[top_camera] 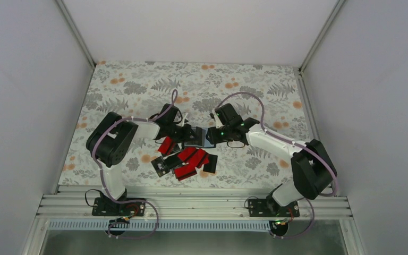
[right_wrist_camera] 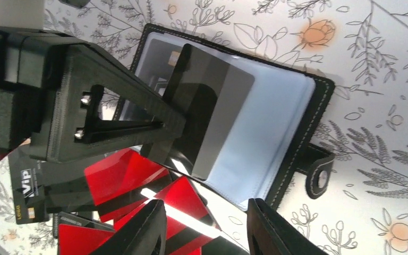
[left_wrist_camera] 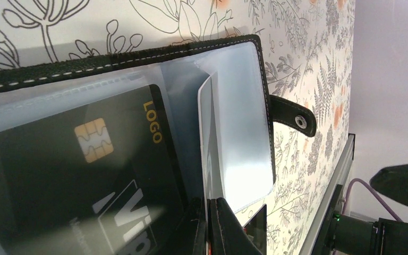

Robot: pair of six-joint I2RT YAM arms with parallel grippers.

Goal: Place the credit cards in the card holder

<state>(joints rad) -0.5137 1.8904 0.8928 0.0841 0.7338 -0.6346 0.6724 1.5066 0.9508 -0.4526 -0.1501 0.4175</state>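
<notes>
Black-cased card holder (right_wrist_camera: 319,101) lies open, one clear sleeve (left_wrist_camera: 204,133) pinched in the left gripper (left_wrist_camera: 211,223) (the right gripper (right_wrist_camera: 204,228) hangs part-open and empty over the holder's right end).

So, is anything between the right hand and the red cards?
Yes, the left hand and the card holder. The right hand hangs part-open above the card holder's right end. The left hand is shut on a clear sleeve of the card holder, partly in that path.
</notes>
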